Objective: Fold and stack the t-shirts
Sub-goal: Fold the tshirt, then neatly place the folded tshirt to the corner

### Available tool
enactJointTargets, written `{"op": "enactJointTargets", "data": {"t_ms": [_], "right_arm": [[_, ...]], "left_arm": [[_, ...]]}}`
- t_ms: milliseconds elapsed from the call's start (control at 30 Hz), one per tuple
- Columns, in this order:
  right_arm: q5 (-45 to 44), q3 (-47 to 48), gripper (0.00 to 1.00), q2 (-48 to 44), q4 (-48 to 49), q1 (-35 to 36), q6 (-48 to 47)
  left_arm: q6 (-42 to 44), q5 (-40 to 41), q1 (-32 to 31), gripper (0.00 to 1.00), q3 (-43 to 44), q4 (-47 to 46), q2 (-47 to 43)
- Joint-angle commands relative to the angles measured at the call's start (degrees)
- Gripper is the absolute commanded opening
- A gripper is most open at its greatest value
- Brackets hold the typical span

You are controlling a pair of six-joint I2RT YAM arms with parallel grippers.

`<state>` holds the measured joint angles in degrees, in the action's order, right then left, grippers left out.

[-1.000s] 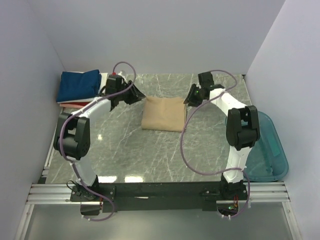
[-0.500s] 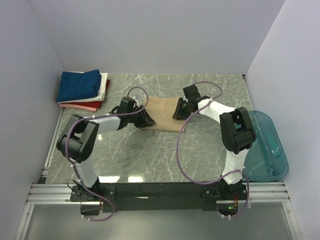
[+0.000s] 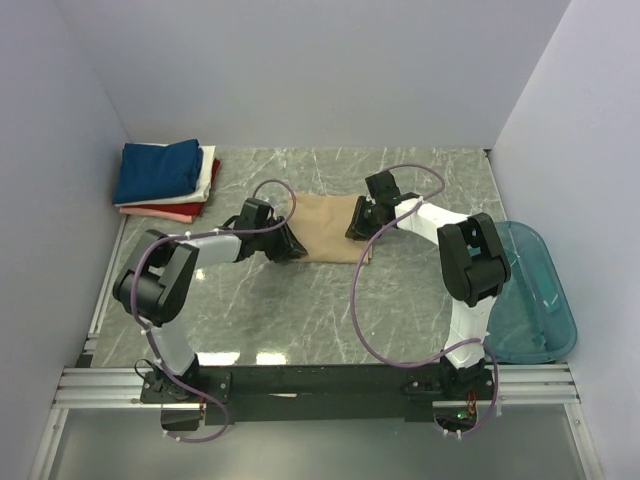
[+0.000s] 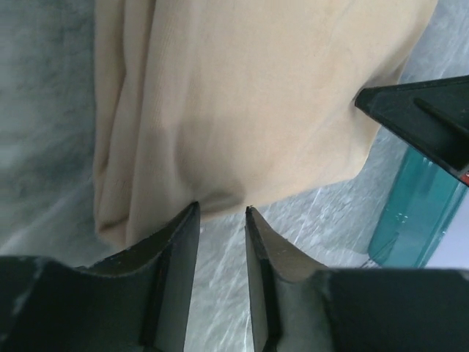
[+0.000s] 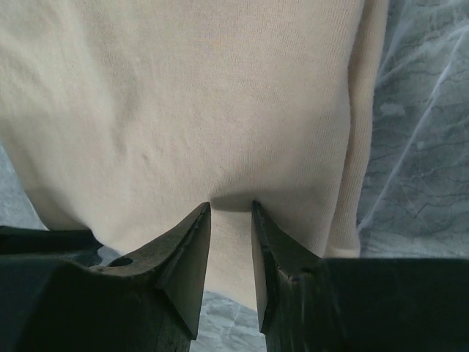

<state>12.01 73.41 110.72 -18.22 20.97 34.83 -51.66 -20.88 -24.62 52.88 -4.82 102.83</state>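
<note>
A folded tan t-shirt (image 3: 325, 228) lies flat on the marble table (image 3: 300, 310), also filling the left wrist view (image 4: 242, 95) and the right wrist view (image 5: 198, 95). My left gripper (image 3: 289, 243) is low at its left edge. Its jaws (image 4: 220, 213) are open, with the tips touching the cloth's edge and bare table between them. My right gripper (image 3: 356, 221) is at the shirt's right side. It is open too (image 5: 231, 207), tips pressed into the cloth, which dimples there. The other t-shirts (image 3: 163, 178) are stacked at the back left, navy on top.
A teal translucent tub (image 3: 535, 295) sits off the table's right edge and also shows in the left wrist view (image 4: 410, 220). White walls close in the back and both sides. Purple cables loop over both arms.
Both grippers have come down from beside the shirt's far corners onto its left and right edges. The right one is now still, while the left is moving and its jaws are opening.
</note>
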Motion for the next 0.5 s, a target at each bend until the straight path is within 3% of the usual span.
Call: {"op": "enactJointTargets", "data": {"t_ms": [0, 133, 467], "right_arm": [[-1.3, 0.4, 0.36, -1.1, 1.0, -0.1, -0.9], [-0.8, 0.4, 0.36, -2.5, 1.0, -0.2, -1.0], [3.0, -2.6, 0.38, -9.7, 3.4, -0.2, -0.1]], "left_arm": [[3.0, 4.6, -0.2, 0.38, 4.5, 7.7, -6.6], [6.6, 9.5, 0.7, 0.56, 9.0, 14.0, -8.7], [14.5, 4.4, 7.6, 0.72, 18.7, 19.8, 0.7]]}}
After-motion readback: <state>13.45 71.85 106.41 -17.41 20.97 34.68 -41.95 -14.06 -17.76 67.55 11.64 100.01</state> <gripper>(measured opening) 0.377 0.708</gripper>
